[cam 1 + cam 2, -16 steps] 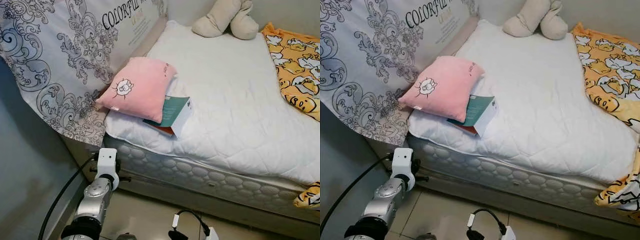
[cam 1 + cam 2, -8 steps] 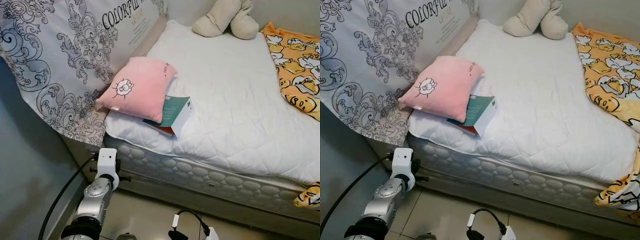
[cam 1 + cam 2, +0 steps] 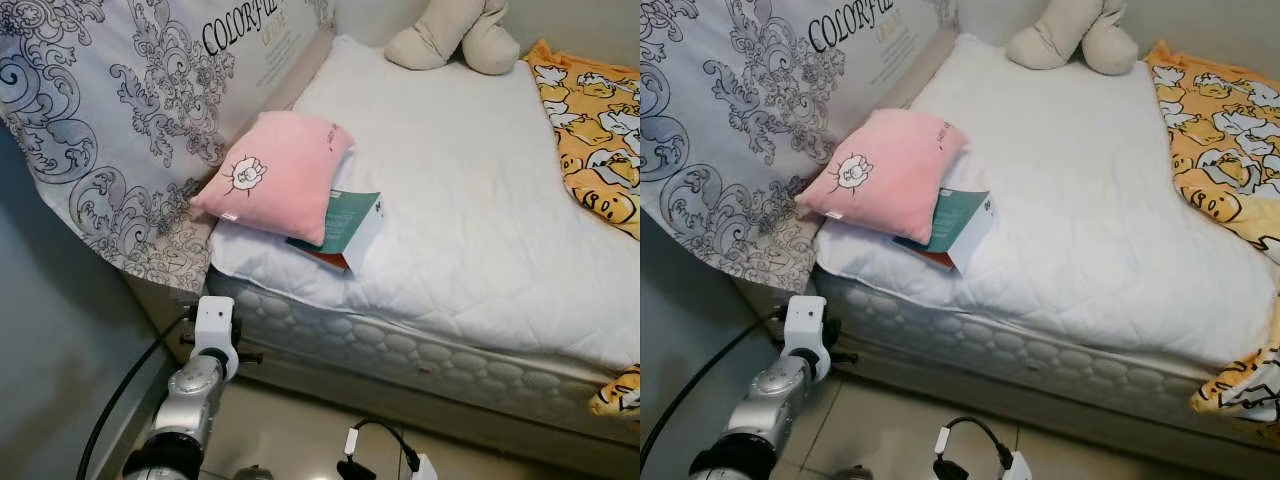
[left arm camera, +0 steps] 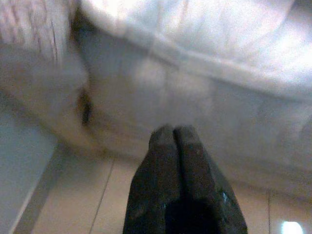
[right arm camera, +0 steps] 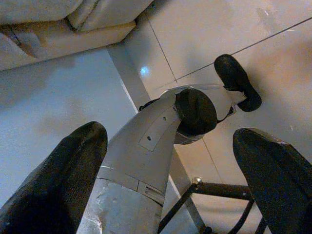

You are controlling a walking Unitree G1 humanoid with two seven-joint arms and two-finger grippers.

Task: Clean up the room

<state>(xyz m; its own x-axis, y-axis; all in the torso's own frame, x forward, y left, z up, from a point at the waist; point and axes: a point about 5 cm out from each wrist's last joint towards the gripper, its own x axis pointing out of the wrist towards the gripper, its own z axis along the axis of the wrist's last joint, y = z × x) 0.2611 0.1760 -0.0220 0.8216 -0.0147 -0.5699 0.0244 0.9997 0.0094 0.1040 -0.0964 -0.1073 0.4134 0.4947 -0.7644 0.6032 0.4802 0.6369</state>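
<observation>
Nothing looks tidied yet: the teal book point(image 3: 350, 222) lies half under the pink pillow point(image 3: 275, 178) while my left gripper point(image 4: 174, 138) hangs pinched together and my right gripper point(image 5: 170, 161) spread wide, both empty.

The head views are bright and sharp, with soft, even light on the white bed point(image 3: 450, 180). The wall point(image 3: 50, 350) at the left is in shade. The left wrist view is dim and very blurry. A small bright glare spot shines on the floor point(image 5: 195, 34).
</observation>
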